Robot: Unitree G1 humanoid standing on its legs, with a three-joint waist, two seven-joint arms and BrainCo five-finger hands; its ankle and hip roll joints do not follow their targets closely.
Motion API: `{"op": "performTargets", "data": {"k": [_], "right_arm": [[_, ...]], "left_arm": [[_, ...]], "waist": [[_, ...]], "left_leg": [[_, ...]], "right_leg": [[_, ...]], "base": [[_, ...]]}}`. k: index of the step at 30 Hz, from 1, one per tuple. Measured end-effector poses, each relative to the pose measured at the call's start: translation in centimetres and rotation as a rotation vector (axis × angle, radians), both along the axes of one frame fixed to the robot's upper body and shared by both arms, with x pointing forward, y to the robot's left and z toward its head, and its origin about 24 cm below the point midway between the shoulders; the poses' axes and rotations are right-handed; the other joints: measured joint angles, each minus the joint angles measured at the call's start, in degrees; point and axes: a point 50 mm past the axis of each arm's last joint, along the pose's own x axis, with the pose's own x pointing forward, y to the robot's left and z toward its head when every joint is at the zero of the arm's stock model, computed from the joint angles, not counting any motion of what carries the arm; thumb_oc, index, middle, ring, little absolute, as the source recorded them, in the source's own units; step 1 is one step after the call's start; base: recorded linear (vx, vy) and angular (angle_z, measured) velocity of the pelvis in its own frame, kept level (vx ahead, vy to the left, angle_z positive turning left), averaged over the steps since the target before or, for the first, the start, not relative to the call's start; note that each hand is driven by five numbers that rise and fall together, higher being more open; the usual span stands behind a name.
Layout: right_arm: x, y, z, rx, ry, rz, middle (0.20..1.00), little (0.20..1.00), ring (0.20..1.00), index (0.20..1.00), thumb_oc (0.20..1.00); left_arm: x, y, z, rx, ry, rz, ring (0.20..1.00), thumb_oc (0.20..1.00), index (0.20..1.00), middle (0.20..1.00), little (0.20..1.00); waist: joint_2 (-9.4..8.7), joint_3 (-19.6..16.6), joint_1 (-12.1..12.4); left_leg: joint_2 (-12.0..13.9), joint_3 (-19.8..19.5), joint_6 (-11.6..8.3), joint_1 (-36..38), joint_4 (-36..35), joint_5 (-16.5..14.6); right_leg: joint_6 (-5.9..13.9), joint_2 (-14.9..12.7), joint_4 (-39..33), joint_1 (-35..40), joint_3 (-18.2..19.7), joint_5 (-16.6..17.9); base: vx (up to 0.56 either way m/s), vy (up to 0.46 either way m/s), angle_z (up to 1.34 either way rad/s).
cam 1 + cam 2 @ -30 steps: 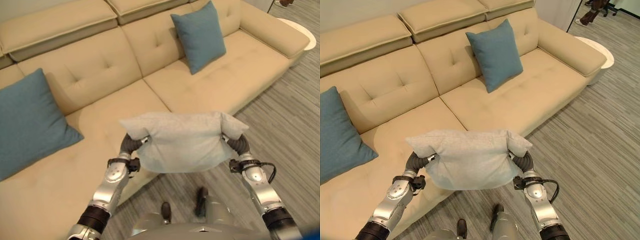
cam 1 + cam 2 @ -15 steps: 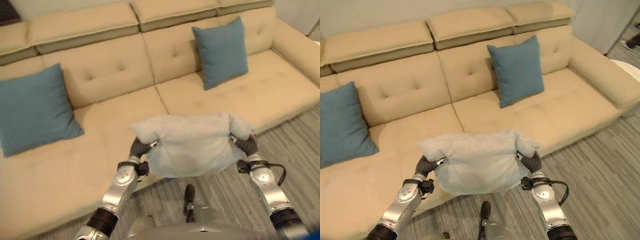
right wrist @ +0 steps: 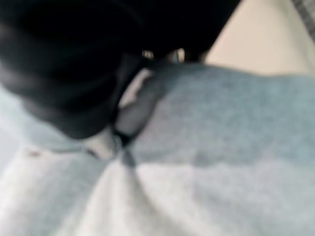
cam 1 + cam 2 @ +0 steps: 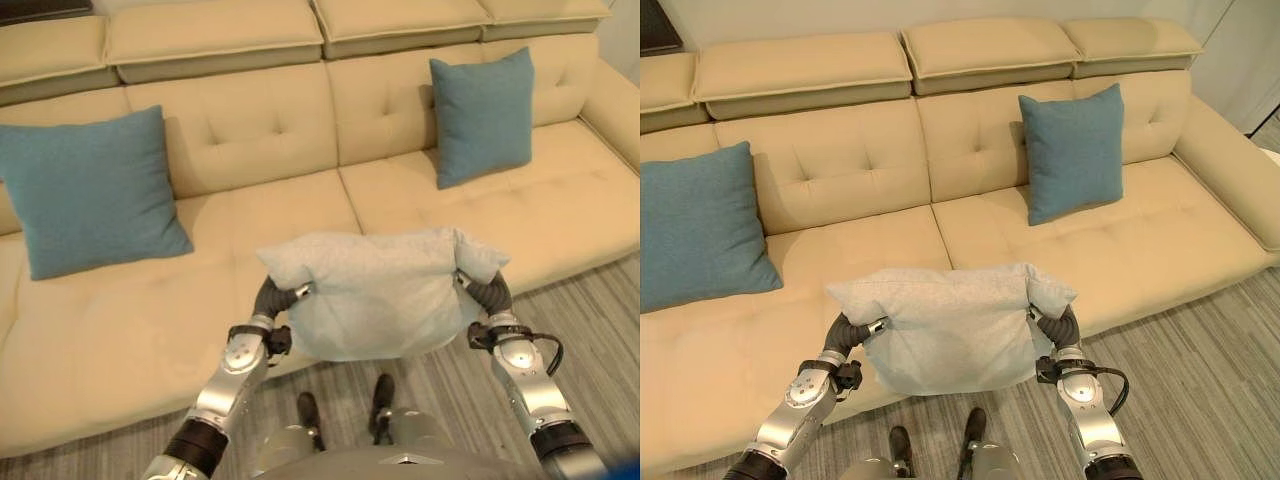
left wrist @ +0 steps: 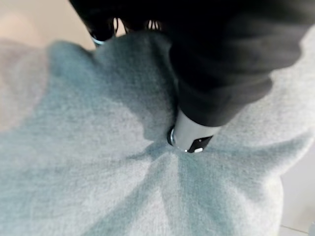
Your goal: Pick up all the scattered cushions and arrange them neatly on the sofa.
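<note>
Left eye view: you are holding the pale grey cushion (image 4: 385, 295) between both hands, above the front edge of the beige sofa (image 4: 250, 130); the left hand (image 4: 272, 296) is at one side edge, the right hand (image 4: 487, 292) at the other.
Right eye view: two blue cushions (image 4: 698, 225) are leaning upright against the backrest, one on the left and one on the right, with the middle seat between them bare.
Left wrist view: your thumb is pressing into the cushion and puckering the fabric, so the left fingers are gripping it.
Right wrist view: the right fingers are likewise digging into the cloth, gripping.
Handling: it is looking light, soft and floppy, sagging between your hands; I judge that holding the side edges firmly is working best.
</note>
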Motion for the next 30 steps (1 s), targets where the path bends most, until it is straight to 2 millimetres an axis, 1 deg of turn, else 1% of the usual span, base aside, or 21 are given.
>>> {"op": "performTargets", "data": {"k": [2,3,5,6,7,9,10,11,12,13,14,15,18,19,20,22,26,27,28,29,30], "right_arm": [[-0.2,0.2,-0.2,0.004,0.008,0.012,0.2,0.2,0.2,0.2,0.2],[-0.1,0.3,-0.2,0.005,0.008,0.018,0.2,0.2,0.2,0.2,0.2],[0.3,0.9,0.1,0.01,-0.003,0.046,0.2,0.2,0.2,0.2,0.2],[0.5,1.1,0.3,0.01,-0.01,0.058,0.2,0.2,0.2,0.2,0.2],[0.5,1.2,0.3,0.011,-0.009,0.06,0.2,0.2,0.2,0.2,0.2],[0.5,1.2,0.2,0.011,-0.006,0.059,0.2,0.2,0.2,0.2,0.2],[0.4,1.1,0.1,0.009,-0.002,0.057,0.2,0.2,0.2,0.2,0.2],[0.2,1.0,-0.2,0.01,0.011,0.052,0.2,0.2,0.2,0.2,0.2],[0.0,0.9,-0.4,0.005,0.021,0.049,0.2,0.2,0.2,0.2,0.2],[0.1,0.7,-0.4,-0.001,0.022,0.048,0.2,0.2,0.2,0.2,0.2],[0.1,0.4,-0.4,-0.011,0.024,0.043,0.2,0.2,0.2,0.2,0.2],[0.1,0.0,-0.3,-0.02,0.023,0.037,0.2,0.2,0.2,0.2,0.2],[0.6,-0.8,0.7,-0.04,-0.013,0.024,0.2,0.2,0.2,0.2,0.2],[0.7,-0.9,1.0,-0.04,-0.026,0.022,0.2,0.2,0.2,0.2,0.2],[0.9,-1.0,1.6,-0.048,-0.05,0.017,0.2,0.2,0.2,0.2,0.2],[1.6,-0.8,2.2,-0.052,-0.076,0.015,0.2,0.2,0.2,0.2,0.2],[5.1,-0.1,7.3,-0.09,-0.266,0.033,0.2,0.2,0.2,0.2,0.2],[6.6,0.3,9.6,-0.105,-0.345,0.033,0.2,0.2,0.2,0.2,0.2],[7.9,0.7,11.3,-0.12,-0.395,0.034,0.2,0.2,0.2,0.2,0.2],[8.6,1.2,12.1,-0.123,-0.42,0.037,0.2,0.2,0.2,0.2,0.2],[10.7,1.4,15.0,-0.154,-0.487,0.017,0.2,0.2,0.2,0.2,0.2]], "left_arm": [[0.0,0.3,0.1,0.009,-0.002,0.007,0.2,0.2,0.2,0.2,0.2],[0.1,0.4,0.1,0.013,-0.005,0.008,0.2,0.2,0.2,0.2,0.2],[0.3,1.0,0.5,0.019,-0.018,0.026,0.2,0.2,0.2,0.2,0.2],[0.4,1.2,0.6,0.019,-0.022,0.038,0.2,0.2,0.2,0.2,0.2],[0.5,1.3,0.6,0.019,-0.027,0.042,0.2,0.2,0.2,0.2,0.2],[0.5,1.2,0.6,0.012,-0.029,0.048,0.2,0.2,0.2,0.2,0.2],[0.5,1.2,0.6,0.012,-0.029,0.045,0.2,0.2,0.2,0.2,0.2],[0.3,1.2,0.4,0.018,-0.02,0.041,0.2,0.2,0.2,0.2,0.2],[0.0,1.0,0.1,0.007,-0.008,0.046,0.2,0.2,0.2,0.2,0.2],[-0.4,0.7,-0.2,-0.008,0.003,0.047,0.2,0.2,0.2,0.2,0.2],[-0.6,0.3,-0.4,-0.029,0.006,0.049,0.2,0.2,0.2,0.2,0.2],[-0.6,-0.1,-0.4,-0.046,0.003,0.049,0.2,0.2,0.2,0.2,0.2],[-0.3,-0.8,0.3,-0.066,-0.026,0.036,0.2,0.2,0.2,0.2,0.2],[0.0,-0.9,0.5,-0.07,-0.035,0.033,0.2,0.2,0.2,0.2,0.2],[1.0,-1.1,1.4,-0.069,-0.074,0.027,0.2,0.2,0.2,0.2,0.2],[1.9,-1.1,2.4,-0.061,-0.114,0.036,0.2,0.2,0.2,0.2,0.2],[5.2,-1.8,6.6,-0.062,-0.27,0.066,0.2,0.2,0.2,0.2,0.2],[6.6,-2.0,8.4,-0.064,-0.333,0.083,0.2,0.2,0.2,0.2,0.2],[7.8,-1.9,9.7,-0.051,-0.37,0.108,0.2,0.2,0.2,0.2,0.2],[8.4,-1.7,10.5,-0.046,-0.401,0.118,0.2,0.2,0.2,0.2,0.2],[10.5,-1.6,13.2,-0.033,-0.475,0.139,0.2,0.2,0.2,0.2,0.2]], "waist": [[0.28,0.03,-0.15],[0.48,-0.04,-0.17],[0.58,0.0,0.1],[0.66,0.06,-0.03],[0.57,0.0,-0.02],[0.69,-0.01,-0.57],[0.37,-0.01,-0.54],[-0.89,-0.25,-0.86],[-0.95,-0.7,-0.81],[0.19,-1.05,-0.05],[1.64,-1.29,0.12],[2.07,-1.56,0.11],[2.23,-1.67,0.0],[2.24,-1.67,0.0],[2.36,-1.76,-0.12],[2.35,-1.78,-0.12],[2.16,-1.78,0.35],[1.96,-1.55,0.39],[1.93,-0.07,0.55],[1.92,1.36,0.3],[1.81,4.07,0.15]], "left_leg": [[-0.66,-1.77,-0.24,1.32,-0.67,0.3],[-0.7,-1.78,-0.2,1.89,-1.22,0.57],[-0.6,-2.39,-0.45,2.39,-1.37,0.38],[-0.64,-2.72,-0.48,2.55,-1.52,0.37],[-0.63,-3.52,-0.43,3.02,-1.65,0.28],[-0.35,-5.92,-1.23,3.77,-2.26,-0.03],[-0.55,-6.97,-1.91,4.25,-2.29,-0.12],[-1.31,-8.31,-3.22,5.67,-2.27,-0.69],[-1.08,-8.79,-4.16,6.36,-2.07,-1.27],[-0.06,-8.72,-4.48,6.55,-2.06,-1.43],[2.46,-9.71,-5.86,6.23,-1.81,-1.82],[3.66,-10.61,-6.53,6.04,-1.86,-1.73],[6.45,-11.74,-8.05,5.71,-2.33,-0.78],[6.85,-11.96,-8.31,5.58,-2.45,-0.59],[7.58,-12.94,-9.21,5.62,-3.7,-0.04],[7.53,-12.99,-9.18,5.71,-4.34,-0.1],[6.42,-14.66,-9.22,1.59,-4.73,1.46],[5.89,-15.26,-9.21,-2.05,-3.43,1.67],[5.69,-15.86,-9.33,-3.37,-2.61,1.79],[5.3,-15.81,-9.35,-5.0,-0.7,1.75],[4.29,-15.72,-9.12,-10.32,4.06,1.47]], "right_leg": [[0.8,-0.32,3.58,-1.35,4.39,-1.86],[0.99,-0.28,3.27,-1.37,5.91,-2.17],[2.6,-1.57,-0.38,-1.91,7.31,-1.12],[3.52,-1.86,-3.17,-1.95,7.59,0.18],[3.67,-2.41,-6.39,-1.57,8.17,2.63],[4.77,-1.77,-11.48,-1.02,12.11,5.11],[4.91,-1.78,-13.88,-0.07,12.63,6.45],[4.96,-2.28,-14.96,1.67,12.75,7.87],[3.64,-1.89,-14.69,2.18,13.02,10.81],[3.32,-0.78,-14.49,2.32,12.99,10.71],[2.93,1.08,-15.66,3.75,11.71,9.86],[2.59,2.16,-17.1,4.9,10.33,9.95],[0.46,4.89,-17.09,5.27,7.63,8.97],[0.2,5.21,-17.09,5.28,7.0,8.77],[-0.1,5.86,-17.1,5.28,6.1,8.51],[-0.15,5.5,-17.12,5.32,5.25,8.45],[0.05,4.38,-17.08,2.23,4.21,9.12],[-0.46,3.96,-17.07,-0.76,3.81,10.37],[-1.0,3.79,-17.05,-1.5,3.49,10.86],[-1.02,3.19,-16.52,-2.03,3.26,10.88],[-0.97,1.81,-12.96,-6.57,3.44,10.83]], "base": [[0.11,-0.007,0.29],[0.15,-0.09,0.36],[0.15,-0.097,0.24],[0.12,-0.077,0.23],[0.16,-0.132,0.32],[0.13,-0.136,0.5],[0.06,-0.065,0.73],[0.06,-0.116,0.64],[0.1,-0.165,0.37],[0.15,-0.215,0.18],[0.13,-0.136,0.24],[0.12,-0.115,0.41],[0.11,-0.111,0.34],[0.07,-0.055,0.28],[0.11,-0.054,0.27],[0.08,-0.04,0.19],[-0.08,-0.021,0.23],[-0.18,-0.002,0.31],[-0.31,0.043,0.28],[-0.31,0.064,0.26],[-0.23,0.067,0.26]]}}
